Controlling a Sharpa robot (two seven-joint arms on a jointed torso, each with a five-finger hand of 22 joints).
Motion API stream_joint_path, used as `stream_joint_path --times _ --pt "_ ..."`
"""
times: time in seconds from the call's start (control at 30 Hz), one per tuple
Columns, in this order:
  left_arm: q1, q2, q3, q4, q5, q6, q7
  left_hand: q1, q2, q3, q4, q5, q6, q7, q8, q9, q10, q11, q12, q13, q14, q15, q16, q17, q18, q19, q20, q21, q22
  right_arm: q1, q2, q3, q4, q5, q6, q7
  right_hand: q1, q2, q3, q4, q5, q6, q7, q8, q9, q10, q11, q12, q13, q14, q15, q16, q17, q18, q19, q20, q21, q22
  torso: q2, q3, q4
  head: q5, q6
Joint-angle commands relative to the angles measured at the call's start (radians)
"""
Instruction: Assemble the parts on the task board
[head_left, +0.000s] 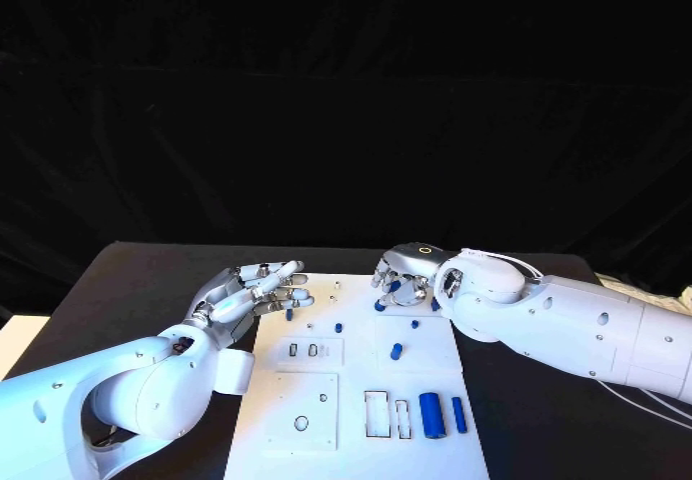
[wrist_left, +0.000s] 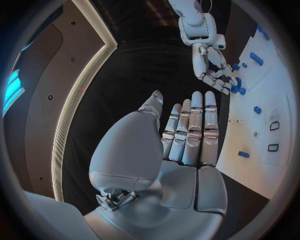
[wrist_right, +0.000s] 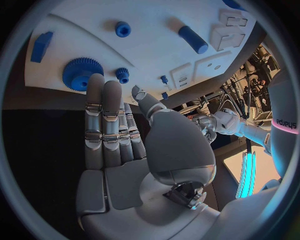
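Observation:
The white task board (head_left: 361, 380) lies in the middle of the black table. My left hand (head_left: 267, 285) hovers over the board's far left corner, fingers stretched out and holding nothing (wrist_left: 187, 135). My right hand (head_left: 404, 275) is over the far right corner, with bent fingers and nothing in it (wrist_right: 109, 125). Its fingertips (wrist_right: 95, 82) reach to the edge of a large blue gear (wrist_right: 80, 74), with a small blue gear (wrist_right: 122, 75) beside it. Two blue cylinders (head_left: 430, 412) (head_left: 459, 414) lie near the board's front right. Small blue pegs (head_left: 338, 326) (head_left: 397, 351) stand mid-board.
Rectangular slots (head_left: 376, 414) and a raised plate with a round hole (head_left: 302, 423) sit on the front part of the board. Black tabletop (head_left: 144, 290) runs along both sides of the board. A black curtain hangs behind.

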Motion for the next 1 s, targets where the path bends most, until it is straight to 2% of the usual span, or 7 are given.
stream_joint_path --times 0.03,0.27,0.33,0.4,0.47,0.7,1.0 --pt "0.005 -0.002 0.001 0.008 0.004 0.026 -0.002 -0.005 0.004 -0.003 -0.006 -0.005 0.002 0.004 -0.004 -0.001 -0.002 0.003 -0.003 -0.002 0.002 0.003 -0.007 0.001 0.011 0.008 -0.002 0.000 -0.001 0.001 0.003 0.000 -0.004 -0.073 0.071 -0.039 -0.001 -0.013 0.006 0.016 -0.003 -0.007 0.001 -0.004 0.001 -0.012 0.001 -0.001 0.001 0.046 0.001 0.099 0.099 0.008 0.002 0.004 0.034 0.021 0.012 -0.0016 0.0058 -0.003 0.002" --pt "0.008 -0.007 0.001 0.011 0.004 0.025 -0.005 -0.006 0.003 -0.005 -0.008 -0.005 0.000 0.006 -0.007 -0.001 -0.003 0.004 -0.007 -0.002 0.002 0.003 -0.010 0.003 0.011 0.009 -0.001 -0.001 -0.002 0.001 0.004 0.000 -0.006 -0.083 0.085 -0.040 0.011 -0.027 0.027 0.046 -0.004 -0.005 0.000 -0.003 0.002 -0.015 0.000 -0.001 0.001 0.039 0.002 0.221 0.221 -0.002 -0.002 0.010 0.148 0.136 0.019 -0.0019 0.0093 -0.006 0.002" --pt "0.008 -0.008 0.001 0.011 0.004 0.024 -0.006 -0.006 0.003 -0.005 -0.008 -0.005 0.000 0.006 -0.007 -0.001 -0.003 0.004 -0.007 -0.002 0.002 0.003 -0.010 0.003 0.011 0.009 -0.001 -0.001 -0.002 0.001 0.005 0.000 -0.006 -0.083 0.085 -0.035 0.014 -0.029 0.034 0.054 -0.005 -0.001 0.000 -0.002 0.002 -0.012 0.000 -0.001 0.001 0.041 0.001 0.264 0.266 -0.010 0.006 0.013 0.201 0.197 0.021 -0.0029 0.0102 -0.006 0.004" --pt "0.008 -0.008 0.001 0.011 0.004 0.023 -0.007 -0.006 0.003 -0.005 -0.008 -0.005 0.000 0.006 -0.007 -0.001 -0.003 0.004 -0.007 -0.002 0.002 0.003 -0.010 0.003 0.011 0.009 -0.001 -0.001 -0.002 0.001 0.005 0.000 -0.004 -0.083 0.086 -0.030 0.020 -0.029 0.044 0.061 -0.005 0.007 0.002 0.000 0.004 -0.002 -0.002 0.000 0.002 0.049 0.000 0.323 0.333 -0.027 0.038 0.014 0.306 0.329 0.023 -0.0032 0.0107 -0.005 0.006" --pt "0.009 -0.008 0.001 0.010 0.004 0.020 -0.008 -0.007 0.003 -0.006 -0.008 -0.005 0.000 0.006 -0.008 -0.001 -0.004 0.004 -0.008 -0.002 0.002 0.004 -0.011 0.003 0.011 0.010 -0.001 -0.002 -0.002 0.001 0.007 0.000 -0.003 -0.083 0.089 -0.027 0.025 -0.031 0.056 0.069 -0.007 0.012 0.002 -0.001 0.004 0.003 -0.001 -0.001 0.001 0.050 0.000 0.365 0.375 -0.035 0.047 0.016 0.360 0.391 0.025 -0.0032 0.0110 -0.003 0.008" --pt "0.010 -0.009 0.001 0.011 0.004 0.016 -0.012 -0.007 0.004 -0.006 -0.009 -0.005 -0.001 0.007 -0.009 -0.002 -0.005 0.005 -0.009 -0.002 0.002 0.004 -0.011 0.004 0.011 0.010 -0.001 -0.002 -0.002 0.001 0.010 0.000 -0.006 -0.077 0.101 -0.021 0.037 -0.033 0.093 0.092 -0.044 0.024 0.001 -0.001 0.005 0.013 -0.003 -0.001 0.001 0.046 0.001 0.441 0.451 -0.043 0.042 0.019 0.448 0.488 0.029 -0.0048 0.0135 -0.008 0.004" --pt "0.011 -0.010 0.001 0.010 0.004 0.014 -0.016 -0.007 0.005 -0.007 -0.010 -0.004 -0.002 0.008 -0.011 -0.002 -0.006 0.006 -0.011 -0.003 0.004 0.004 -0.012 0.005 0.011 0.011 -0.001 -0.003 -0.003 0.000 0.014 0.000 -0.009 -0.066 0.109 -0.011 0.044 -0.030 0.124 0.112 -0.052 0.039 -0.002 0.000 0.007 0.026 -0.006 -0.001 0.001 0.045 -0.001 0.489 0.496 -0.049 0.039 0.019 0.502 0.548 0.032 -0.0058 0.0153 -0.006 0.004"
